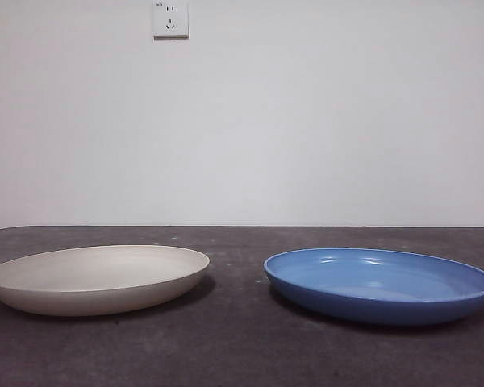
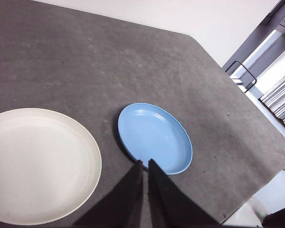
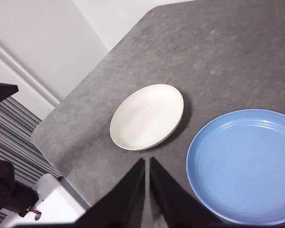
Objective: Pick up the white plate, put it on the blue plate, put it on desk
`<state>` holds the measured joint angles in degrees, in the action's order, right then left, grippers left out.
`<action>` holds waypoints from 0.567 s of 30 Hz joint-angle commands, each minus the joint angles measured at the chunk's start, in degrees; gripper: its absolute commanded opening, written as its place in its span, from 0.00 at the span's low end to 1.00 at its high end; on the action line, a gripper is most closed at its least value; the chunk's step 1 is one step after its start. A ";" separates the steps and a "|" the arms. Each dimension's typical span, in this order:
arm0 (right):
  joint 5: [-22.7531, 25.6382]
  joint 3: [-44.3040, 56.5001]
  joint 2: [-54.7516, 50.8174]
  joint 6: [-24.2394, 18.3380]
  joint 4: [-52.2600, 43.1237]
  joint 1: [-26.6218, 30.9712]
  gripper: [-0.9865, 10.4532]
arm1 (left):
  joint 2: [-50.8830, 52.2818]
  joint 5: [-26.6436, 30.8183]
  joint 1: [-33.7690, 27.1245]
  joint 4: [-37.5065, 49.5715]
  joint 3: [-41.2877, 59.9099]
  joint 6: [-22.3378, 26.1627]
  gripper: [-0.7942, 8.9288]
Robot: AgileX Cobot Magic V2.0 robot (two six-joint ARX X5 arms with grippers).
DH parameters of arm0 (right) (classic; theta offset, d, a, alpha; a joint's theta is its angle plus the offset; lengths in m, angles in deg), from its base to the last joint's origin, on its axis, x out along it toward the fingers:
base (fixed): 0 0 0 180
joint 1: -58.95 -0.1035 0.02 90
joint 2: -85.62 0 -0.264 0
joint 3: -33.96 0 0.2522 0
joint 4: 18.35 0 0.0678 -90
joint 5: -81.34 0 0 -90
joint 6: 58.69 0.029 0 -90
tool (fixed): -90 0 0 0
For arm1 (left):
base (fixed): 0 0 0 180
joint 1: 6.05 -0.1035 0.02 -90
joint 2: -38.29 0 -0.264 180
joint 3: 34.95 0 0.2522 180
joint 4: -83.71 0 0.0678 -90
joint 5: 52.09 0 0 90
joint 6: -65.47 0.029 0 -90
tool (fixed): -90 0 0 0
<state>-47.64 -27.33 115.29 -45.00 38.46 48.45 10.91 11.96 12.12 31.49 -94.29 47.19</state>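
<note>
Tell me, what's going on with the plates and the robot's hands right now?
Left gripper and right gripper: both high over the desk, jaws shut, holding nothing. White plate and blue plate side by side, apart. Nothing between them.

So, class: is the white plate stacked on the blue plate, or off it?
Off. The white plate lies flat on the desk, beside the blue plate, apart.

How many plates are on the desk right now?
2. The white plate and the blue plate sit side by side on the desk, apart, neither stacked. Nothing appears hidden.
</note>
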 commanded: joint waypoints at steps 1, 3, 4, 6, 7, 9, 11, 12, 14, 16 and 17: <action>-0.02 -0.92 0.17 -1.09 -0.57 -0.22 0.20 | -0.15 -0.57 0.22 0.76 -1.03 2.32 0.25; 0.00 -0.92 0.17 -1.03 -0.55 -0.22 0.36 | -0.15 -0.57 0.22 0.74 -1.03 2.97 0.44; 0.00 -0.92 0.17 -1.05 -0.57 -0.22 0.43 | -0.15 -0.57 0.22 0.74 -1.03 3.26 0.51; 0.20 -0.92 0.17 -1.05 -0.57 -0.20 0.52 | -0.15 -0.57 0.22 0.74 -1.03 3.30 0.65; 0.24 -0.92 0.17 -1.05 -0.57 -0.20 0.55 | -0.15 -0.57 0.22 0.76 -1.03 3.30 0.69; 0.92 -0.92 0.17 -1.05 -0.57 -0.20 0.58 | -0.15 -0.57 0.22 0.74 -1.03 3.26 0.73; 1.92 -0.92 0.17 -1.05 -0.55 -0.20 0.59 | -0.15 -0.57 0.24 0.70 -1.03 2.10 0.73; 1.97 -0.92 0.17 -1.07 -0.57 -0.20 0.59 | -0.15 -0.57 0.22 0.70 -1.03 1.53 0.72; 1.95 -0.92 0.17 -1.07 -0.57 -0.20 0.59 | -0.35 -0.59 0.22 0.46 -1.03 0.39 0.72; 1.92 -0.92 0.15 -1.09 -0.59 -0.22 0.59 | -1.14 -0.66 0.17 -0.61 -1.20 -0.81 0.72; 1.92 -0.92 0.15 -1.07 -0.59 -0.20 0.59 | -1.84 -0.66 0.09 -1.49 -1.53 -1.14 0.72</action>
<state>-45.89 -27.33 115.29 -45.44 38.46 48.45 10.10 11.74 12.12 30.03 -94.55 47.47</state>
